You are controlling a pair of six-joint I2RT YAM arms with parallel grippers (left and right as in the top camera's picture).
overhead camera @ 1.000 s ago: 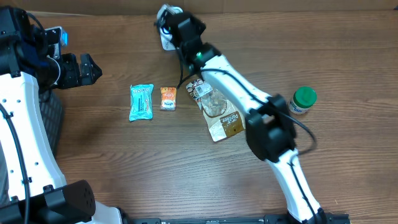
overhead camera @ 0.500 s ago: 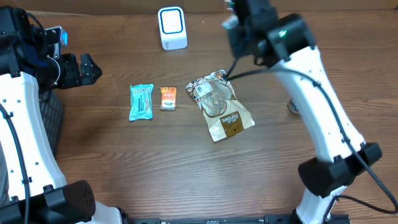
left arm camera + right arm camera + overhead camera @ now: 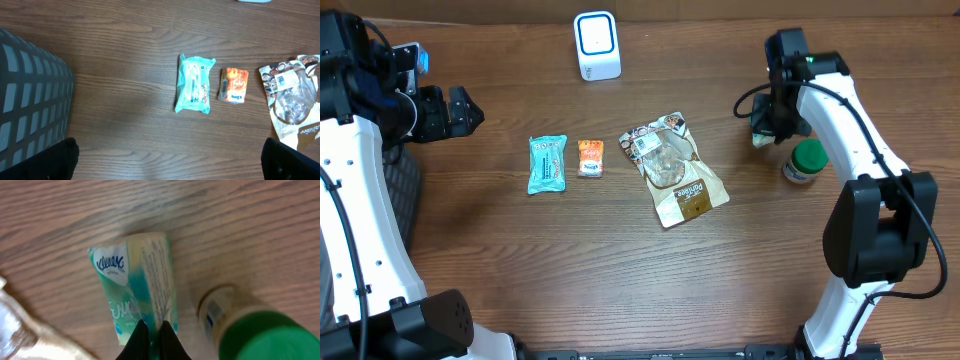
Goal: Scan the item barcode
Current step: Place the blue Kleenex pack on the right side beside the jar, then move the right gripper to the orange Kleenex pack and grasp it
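Pack point(image 3: 134, 292) of tissues is held at about 2 o'clock above the table point(image 3: 620, 280), and the right gripper point(image 3: 153, 326) is closed on its near edge, the two dark fingers pressed together over the wrapper. Only the right wrist view shows that pinch and the white-and-teal wrapper with its fine print. From overhead the arm hides most of the pack, and just a pale corner shows beside the wrist. The same close view puts a green-capped bottle point(image 3: 247, 330) just beside the pack, at its 4 o'clock; whether the two touch cannot be told. Overhead alone shows the whole scanner point(image 3: 596, 45), white with a blue-edged face, at 12 o'clock by the far edge, well apart from the pack. It also shows the left gripper point(image 3: 463, 110) at 10 o'clock, jaws spread wide and holding nothing. The left wrist view looks down on a teal packet point(image 3: 195, 84) and an orange packet point(image 3: 234, 85) lying side by side near the table's centre, apart from each other. A brown bag point(image 3: 292, 102) lies at their 3 o'clock, and a dark gridded basket point(image 3: 30, 100) at 9 o'clock.
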